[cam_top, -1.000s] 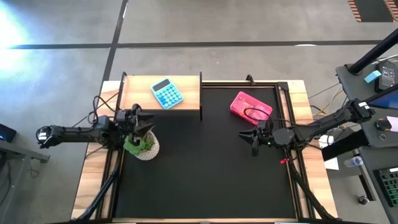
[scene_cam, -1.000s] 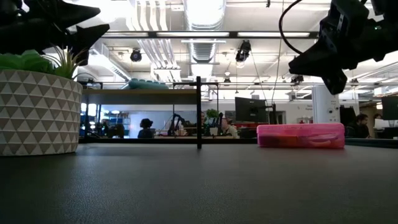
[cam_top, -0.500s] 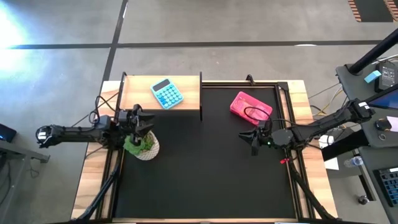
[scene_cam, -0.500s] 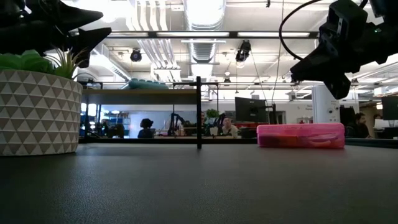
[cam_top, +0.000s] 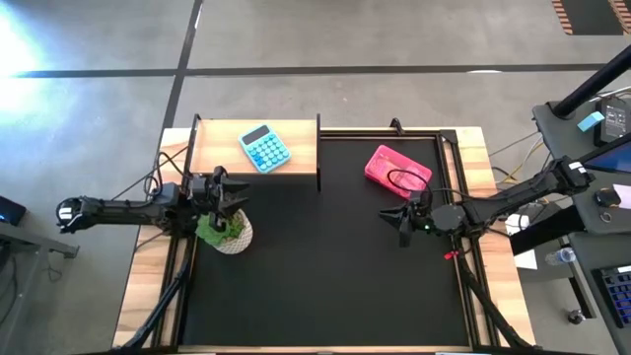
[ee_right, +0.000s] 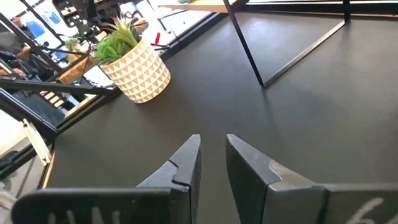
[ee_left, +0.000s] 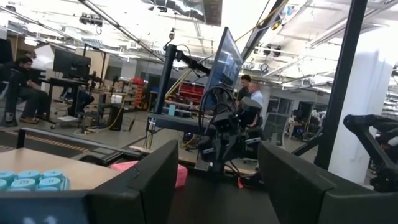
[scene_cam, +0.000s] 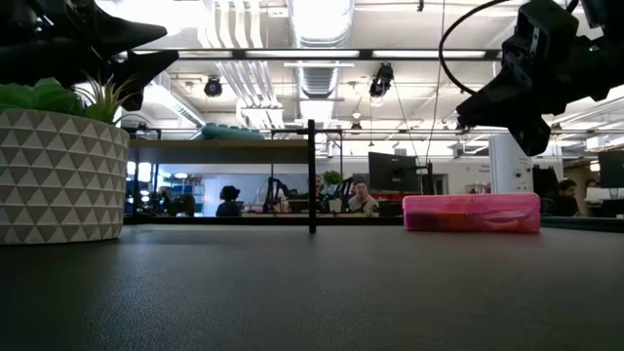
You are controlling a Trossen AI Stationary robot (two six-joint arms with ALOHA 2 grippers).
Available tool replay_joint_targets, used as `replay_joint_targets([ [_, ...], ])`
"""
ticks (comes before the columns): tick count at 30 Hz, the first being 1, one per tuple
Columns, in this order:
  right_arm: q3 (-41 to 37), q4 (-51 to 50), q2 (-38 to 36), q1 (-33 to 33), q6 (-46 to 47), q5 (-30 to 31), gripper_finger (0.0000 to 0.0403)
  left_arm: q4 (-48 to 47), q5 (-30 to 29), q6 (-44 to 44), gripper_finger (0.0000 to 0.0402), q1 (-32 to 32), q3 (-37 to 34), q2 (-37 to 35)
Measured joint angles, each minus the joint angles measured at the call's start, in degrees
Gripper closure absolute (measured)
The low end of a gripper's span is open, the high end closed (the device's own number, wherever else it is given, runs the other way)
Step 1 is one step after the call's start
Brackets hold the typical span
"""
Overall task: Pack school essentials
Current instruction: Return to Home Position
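Packing looked finished: the pink supply box lay closed near the black mat's far edge. Right gripper hovered near it, empty, fingers narrowly parted; left gripper hung above the potted plant, fingers spread wide. Both arms probably needed only to retract home.

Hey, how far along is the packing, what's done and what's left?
Nearly done, it seems. Done: the pink box lies shut on the mat, with no loose stationery there. In hand: nothing; the left claw hovers open above the plant, and the right claw hangs open over the mat near the box. Left: probably only parking both arms.
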Motion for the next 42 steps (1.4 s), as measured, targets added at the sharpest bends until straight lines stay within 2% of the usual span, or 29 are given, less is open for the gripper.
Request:
replay_joint_targets([
  [9,-3.9,0.0,-11.3,0.0,0.0,0.0,0.0339,-0.2,0.0,0.0,0.0197,0.0,0.0,-2.1],
  [26,-5.2,-0.1,-27.9,-0.8,0.0,0.0,0.0339,-0.2,0.0,0.0,0.0197,0.0,-0.1,-16.3],
  [34,-5.2,0.1,-33.7,-7.9,0.0,0.2,0.0339,1.1,0.0,0.0,0.0197,0.0,-0.1,-18.5],
  [42,-5.4,0.0,-35.8,-21.0,0.0,0.2,0.0339,1.0,0.0,0.0,0.0197,0.1,-0.1,-18.5],
])
